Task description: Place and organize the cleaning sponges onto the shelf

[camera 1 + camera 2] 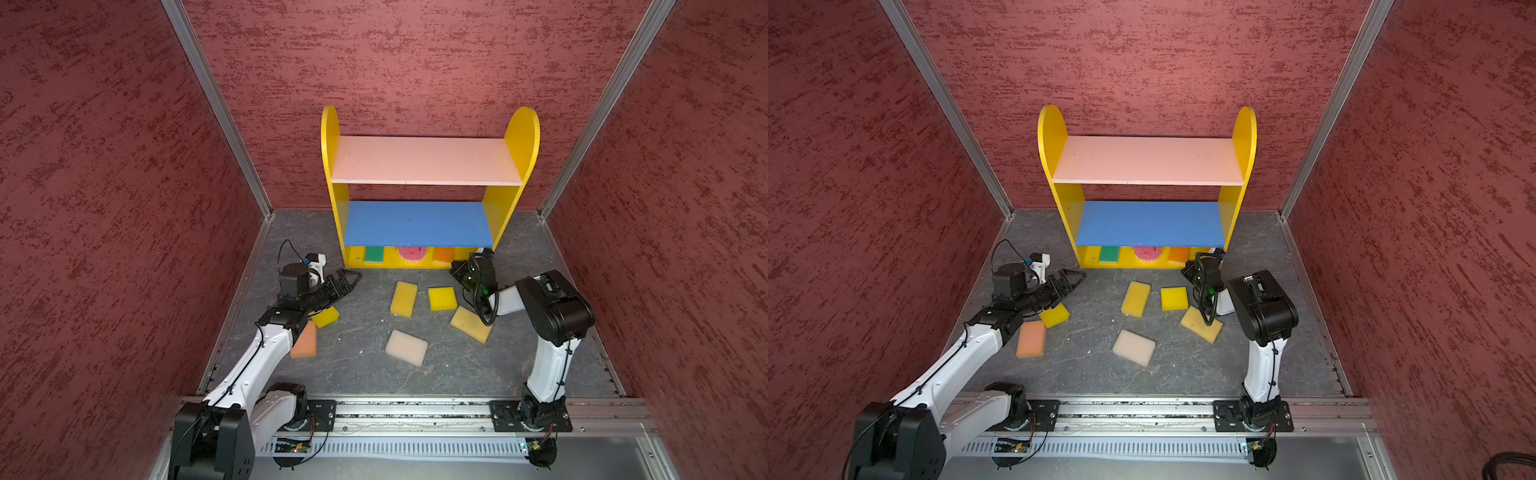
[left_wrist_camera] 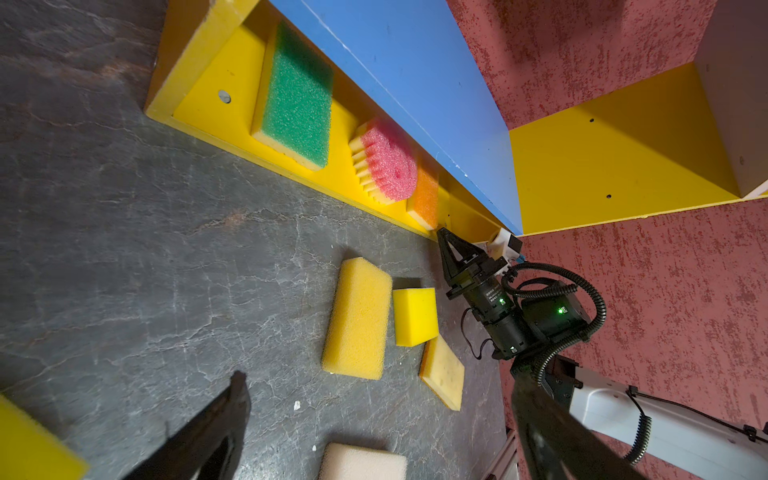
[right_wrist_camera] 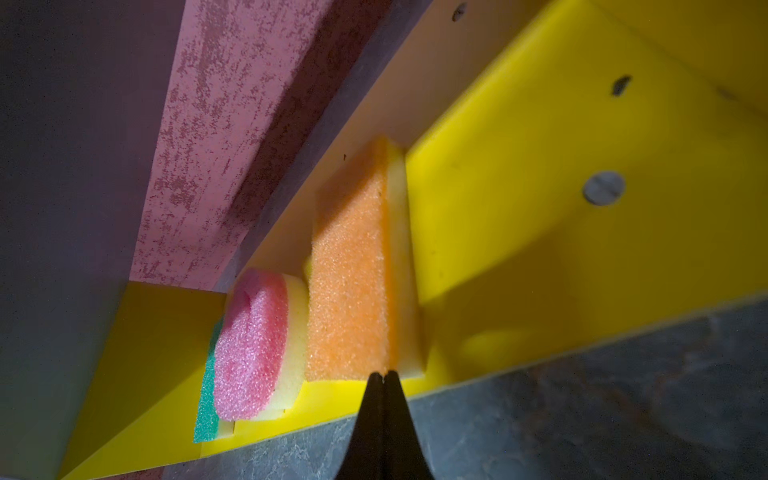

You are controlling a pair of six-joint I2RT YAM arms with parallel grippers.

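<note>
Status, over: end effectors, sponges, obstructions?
Left end effector open, empty. Right end effector shut, by orange sponge. Three sponges on shelf, six on table. Nothing blocking.

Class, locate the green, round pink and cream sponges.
green sponge [image 2: 297, 99], left wrist view, green face.
round pink sponge [image 2: 388, 164], left wrist view, pink face.
cream sponge [image 1: 406, 347], in a top view, top face.
</note>
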